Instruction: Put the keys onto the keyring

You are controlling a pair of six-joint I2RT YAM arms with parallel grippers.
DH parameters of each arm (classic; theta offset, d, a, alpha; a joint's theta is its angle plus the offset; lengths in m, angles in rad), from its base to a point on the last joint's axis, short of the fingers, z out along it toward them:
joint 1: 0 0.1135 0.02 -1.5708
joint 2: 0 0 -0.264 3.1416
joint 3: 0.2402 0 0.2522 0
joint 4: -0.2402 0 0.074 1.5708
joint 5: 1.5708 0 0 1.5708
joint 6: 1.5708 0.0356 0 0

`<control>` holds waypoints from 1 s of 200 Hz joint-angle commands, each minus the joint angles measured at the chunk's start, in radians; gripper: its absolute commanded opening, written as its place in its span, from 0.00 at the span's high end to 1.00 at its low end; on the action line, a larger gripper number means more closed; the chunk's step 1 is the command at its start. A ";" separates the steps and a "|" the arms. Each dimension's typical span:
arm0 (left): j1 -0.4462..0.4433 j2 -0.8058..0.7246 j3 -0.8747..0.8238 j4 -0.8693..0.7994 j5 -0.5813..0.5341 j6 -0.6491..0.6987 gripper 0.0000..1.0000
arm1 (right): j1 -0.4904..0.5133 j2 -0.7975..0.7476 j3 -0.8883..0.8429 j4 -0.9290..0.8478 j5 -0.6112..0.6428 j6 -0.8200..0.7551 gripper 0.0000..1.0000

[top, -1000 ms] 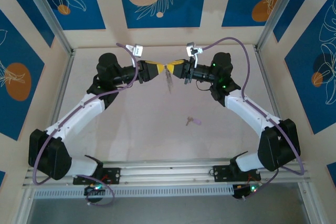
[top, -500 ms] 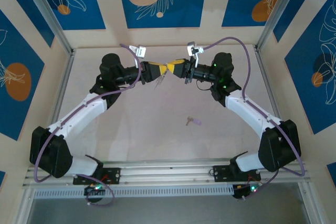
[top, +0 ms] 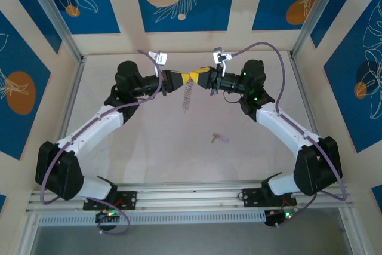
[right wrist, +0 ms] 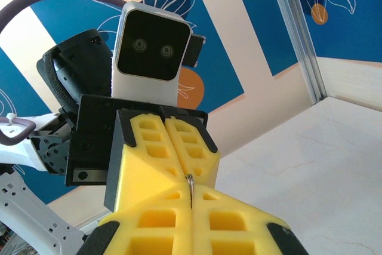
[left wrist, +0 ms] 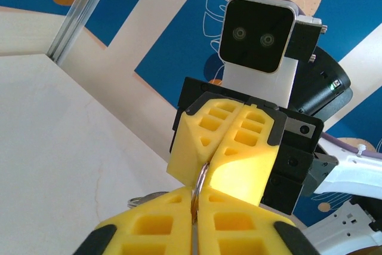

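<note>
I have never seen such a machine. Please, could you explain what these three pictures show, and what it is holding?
These are two robot arms bolted to a table. One picture looks down from above; the other two come from a camera on each wrist. The left end effector and the right end effector, both yellow, meet tip to tip, shut on a thin metal keyring that hangs between them. A small key lies on the table.
</note>
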 commanded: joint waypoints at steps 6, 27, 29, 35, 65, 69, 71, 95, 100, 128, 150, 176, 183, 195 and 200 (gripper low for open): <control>-0.026 0.001 0.004 0.062 0.045 0.017 0.97 | 0.002 -0.023 -0.009 0.009 -0.012 -0.002 1.00; -0.028 0.000 0.001 0.073 0.039 0.034 1.00 | 0.002 -0.022 -0.005 -0.005 -0.012 -0.007 1.00; -0.028 0.000 0.001 0.074 0.037 0.035 1.00 | 0.001 -0.023 -0.005 -0.007 -0.011 -0.007 1.00; -0.028 0.000 -0.002 0.080 0.035 0.041 1.00 | 0.002 -0.021 -0.002 -0.009 -0.012 -0.009 1.00; -0.029 -0.009 -0.013 0.101 0.011 0.084 1.00 | -0.017 -0.022 0.013 -0.030 -0.006 -0.001 0.88; -0.028 -0.012 -0.018 0.107 0.003 0.094 1.00 | -0.023 -0.025 0.012 -0.029 -0.003 0.005 0.81; -0.028 -0.013 -0.019 0.110 -0.001 0.098 1.00 | -0.026 -0.027 0.011 -0.028 0.000 0.007 0.78; -0.028 -0.030 -0.042 0.142 -0.048 0.155 1.00 | -0.087 -0.066 -0.019 -0.003 0.024 0.050 0.56; -0.028 -0.033 -0.044 0.150 -0.054 0.167 1.00 | -0.102 -0.075 -0.029 0.004 0.028 0.060 0.54; -0.028 -0.048 -0.059 0.219 -0.068 0.224 1.00 | -0.146 -0.131 -0.080 0.029 0.058 0.089 0.51; -0.030 -0.058 -0.072 0.274 -0.070 0.274 1.00 | -0.148 -0.158 -0.109 0.040 0.061 0.090 0.51; -0.031 -0.055 -0.069 0.332 -0.047 0.314 1.00 | -0.140 -0.162 -0.122 0.065 0.032 0.088 0.51; -0.031 -0.049 -0.060 0.333 -0.031 0.320 1.00 | -0.136 -0.159 -0.119 0.071 0.019 0.080 0.51; -0.033 -0.039 -0.045 0.339 0.001 0.323 1.00 | -0.126 -0.157 -0.111 0.071 -0.001 0.056 0.50; -0.033 -0.035 -0.040 0.341 0.013 0.323 1.00 | -0.121 -0.156 -0.109 0.070 -0.010 0.046 0.49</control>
